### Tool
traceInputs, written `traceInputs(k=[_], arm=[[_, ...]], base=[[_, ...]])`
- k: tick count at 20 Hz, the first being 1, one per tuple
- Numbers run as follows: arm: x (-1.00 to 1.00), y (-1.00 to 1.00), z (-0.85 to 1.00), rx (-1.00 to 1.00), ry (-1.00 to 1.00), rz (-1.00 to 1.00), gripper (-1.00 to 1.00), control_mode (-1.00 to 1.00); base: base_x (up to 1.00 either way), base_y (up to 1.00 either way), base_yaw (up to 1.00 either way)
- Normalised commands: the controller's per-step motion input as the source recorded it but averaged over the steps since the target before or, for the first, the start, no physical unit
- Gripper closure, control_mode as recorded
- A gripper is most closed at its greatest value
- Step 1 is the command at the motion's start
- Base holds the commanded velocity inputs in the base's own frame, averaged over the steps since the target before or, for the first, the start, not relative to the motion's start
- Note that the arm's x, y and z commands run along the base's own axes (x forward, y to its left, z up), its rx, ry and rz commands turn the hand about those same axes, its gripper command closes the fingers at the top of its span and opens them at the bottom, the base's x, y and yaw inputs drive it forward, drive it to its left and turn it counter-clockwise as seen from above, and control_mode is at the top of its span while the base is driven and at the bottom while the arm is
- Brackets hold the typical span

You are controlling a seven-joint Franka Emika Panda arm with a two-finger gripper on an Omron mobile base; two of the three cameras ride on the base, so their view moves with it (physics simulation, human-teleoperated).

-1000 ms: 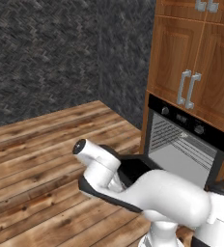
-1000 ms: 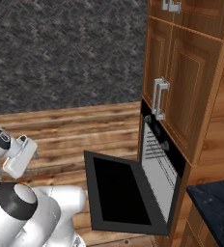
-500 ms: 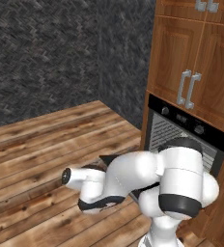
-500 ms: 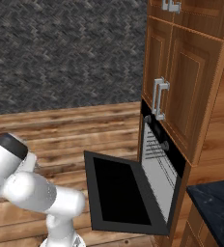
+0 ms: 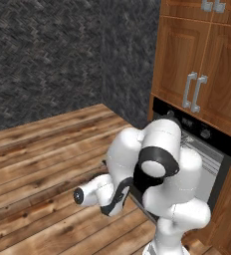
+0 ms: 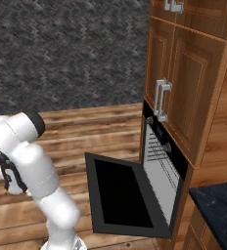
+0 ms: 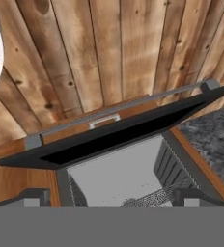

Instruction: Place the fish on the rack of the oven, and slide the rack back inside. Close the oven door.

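The fish is not yet in hand and cannot be located. One oven [image 6: 167,161] sits at right of frame, its one door [image 6: 123,193] folded down open, one rack [image 5: 204,149] inside. The tool [image 7: 111,195] stands open, empty. Next: find the fish.

I find the black oven [image 6: 167,161] set in brown cabinetry, its oven door [image 6: 123,193] hanging fully open, wire rack [image 6: 157,152] inside.

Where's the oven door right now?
The oven door hangs open, folded down flat over the wooden floor in front of the oven, right of the arm in the right base view.
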Motion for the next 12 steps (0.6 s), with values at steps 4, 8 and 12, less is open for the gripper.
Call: traceInputs(k=[4,8,12], arm=[[0.58,0.23,-0.76,-0.21,-0.06,0.00,-1.00,-1.00],[0.37,0.26,-0.76,-0.23,-0.03,0.00,-1.00,-1.00],[0.09,0.29,-0.68,-0.26,-0.07,-0.01,-1.00,-1.00]], base=[[0.00,0.00,0.00],[0.00,0.00,0.00],[0.00,0.00,0.00]])
